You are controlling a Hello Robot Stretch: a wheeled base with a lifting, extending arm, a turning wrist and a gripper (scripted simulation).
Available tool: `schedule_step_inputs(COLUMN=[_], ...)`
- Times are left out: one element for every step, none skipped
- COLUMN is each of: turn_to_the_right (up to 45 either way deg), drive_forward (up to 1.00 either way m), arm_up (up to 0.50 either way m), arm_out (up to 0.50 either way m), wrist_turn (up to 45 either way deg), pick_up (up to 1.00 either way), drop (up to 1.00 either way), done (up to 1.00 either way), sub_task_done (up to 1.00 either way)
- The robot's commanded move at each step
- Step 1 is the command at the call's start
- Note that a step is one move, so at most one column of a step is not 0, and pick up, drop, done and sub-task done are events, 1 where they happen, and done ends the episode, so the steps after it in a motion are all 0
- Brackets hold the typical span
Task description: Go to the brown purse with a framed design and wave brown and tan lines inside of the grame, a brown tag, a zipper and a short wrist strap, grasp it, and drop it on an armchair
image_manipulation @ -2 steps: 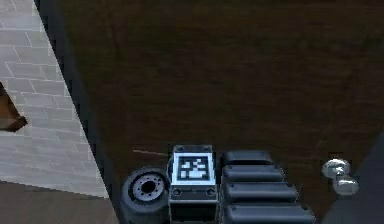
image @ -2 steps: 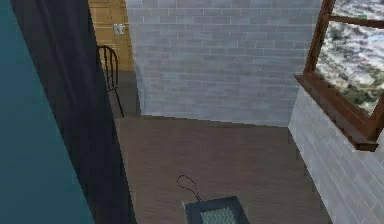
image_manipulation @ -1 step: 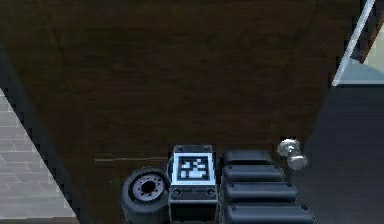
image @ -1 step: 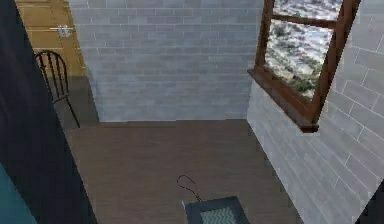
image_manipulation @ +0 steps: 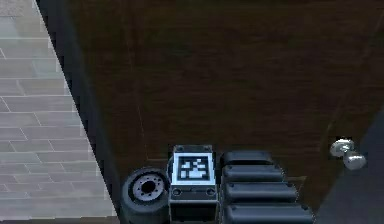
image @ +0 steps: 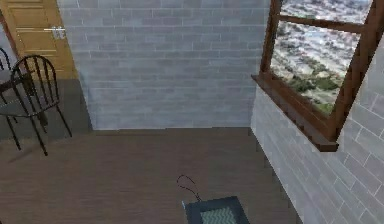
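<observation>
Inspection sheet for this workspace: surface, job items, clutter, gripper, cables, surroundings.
Surface: dark wood floor.
Job's things: flat framed pouch with a thin strap loop lies on the floor at the forward view's bottom edge; likely the purse.
Clutter: nothing seen.
Grippers: gripper low at the arm side view's bottom edge, beside a white marker; cannot tell whether it holds anything.
Cables: nothing seen.
Surroundings: brick wall, wooden door, dark chair, window; dark panel with silvery knob.
</observation>
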Motion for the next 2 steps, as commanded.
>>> schedule_step_inputs(turn_to_the_right=[0.0, -45.0], drive_forward=[0.75, 0.00], arm_up=[0.00, 0.00], arm_out=[0.00, 0.00], wrist_turn=[0.0, 0.0], pick_up=[0.00, 0.00], drop=[0.00, 0.00], done=[0.00, 0.00], sub_task_done=[0.00, 0.00])
